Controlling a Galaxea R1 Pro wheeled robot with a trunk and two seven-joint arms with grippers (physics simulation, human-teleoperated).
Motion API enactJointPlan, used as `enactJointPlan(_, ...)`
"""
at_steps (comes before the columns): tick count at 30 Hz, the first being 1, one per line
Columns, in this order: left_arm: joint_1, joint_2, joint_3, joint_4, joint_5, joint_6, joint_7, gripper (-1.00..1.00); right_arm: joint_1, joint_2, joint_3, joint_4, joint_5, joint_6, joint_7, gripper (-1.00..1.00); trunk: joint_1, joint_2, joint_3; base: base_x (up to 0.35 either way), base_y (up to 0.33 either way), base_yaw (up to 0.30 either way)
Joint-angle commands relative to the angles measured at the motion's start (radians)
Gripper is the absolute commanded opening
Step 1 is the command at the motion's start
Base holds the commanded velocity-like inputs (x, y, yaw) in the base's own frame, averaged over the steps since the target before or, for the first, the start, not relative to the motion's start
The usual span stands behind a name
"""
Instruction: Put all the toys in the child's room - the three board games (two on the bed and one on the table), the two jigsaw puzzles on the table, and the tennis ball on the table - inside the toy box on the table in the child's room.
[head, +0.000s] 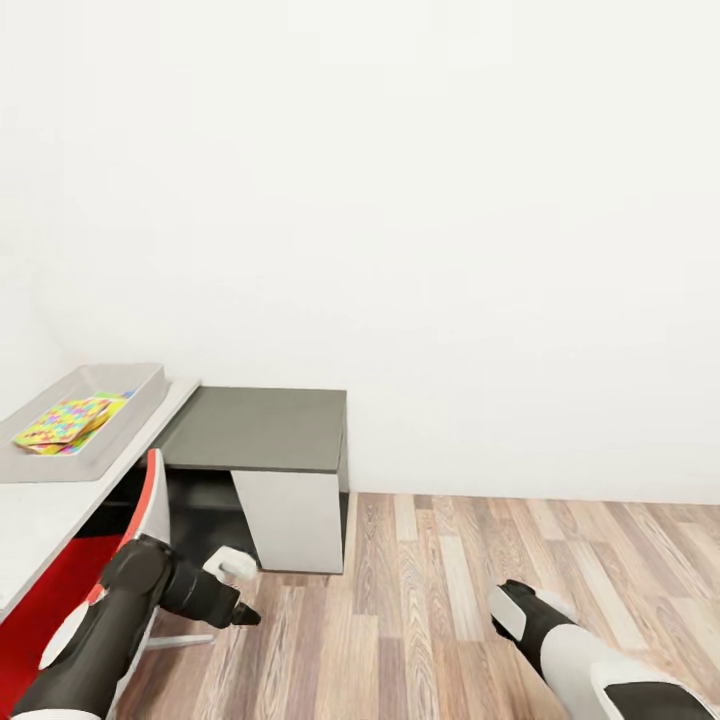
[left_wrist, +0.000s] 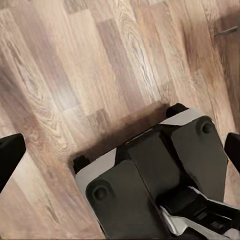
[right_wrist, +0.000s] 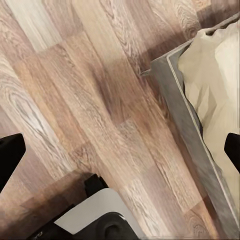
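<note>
Puzzles (head: 68, 422) lie inside the toy box (head: 120, 430) on the table (head: 40, 520); the left gripper (head: 240, 612), beside that table, hangs nearer; both grippers spread wide, empty.

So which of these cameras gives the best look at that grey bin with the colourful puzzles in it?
The head view. It shows the toy box on the table at the left, with the jigsaw puzzles lying inside. Both wrist views look down at the wooden floor, so they tell nothing about the bin.
</note>
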Motion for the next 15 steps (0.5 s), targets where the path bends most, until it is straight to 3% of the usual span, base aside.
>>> enactJointPlan(1, 0.000, -0.006, 0.004, 0.018, -0.009, 0.009, 0.018, 1.00, 0.006, 0.000, 0.006, -0.002, -0.002, 0.001, -0.004, 1.00, 0.000, -0.002, -0.002, -0.048, 0.012, 0.000)
enactJointPlan(5, 0.005, -0.044, 0.041, 0.107, -0.004, 0.008, 0.167, 1.00, 0.029, 0.001, 0.008, 0.005, -0.003, -0.023, -0.003, 1.00, 0.000, -0.002, -0.002, -0.020, 0.005, 0.000)
enactJointPlan(10, 0.006, -0.064, 0.074, 0.173, -0.002, -0.012, 0.262, 1.00, 0.038, 0.005, 0.008, 0.009, -0.003, -0.032, -0.003, 1.00, 0.000, -0.002, -0.002, -0.005, 0.001, 0.000)
enactJointPlan(12, 0.006, -0.074, 0.081, 0.210, -0.002, -0.050, 0.309, 1.00, 0.039, 0.006, 0.008, 0.009, -0.003, -0.034, -0.002, 1.00, 0.000, -0.002, -0.002, -0.001, 0.000, 0.000)
enactJointPlan(15, 0.006, -0.097, 0.124, 0.331, 0.004, -0.149, 0.458, 1.00, 0.040, 0.008, 0.008, 0.009, -0.002, -0.036, -0.002, 1.00, 0.000, -0.002, -0.002, 0.000, 0.000, 0.000)
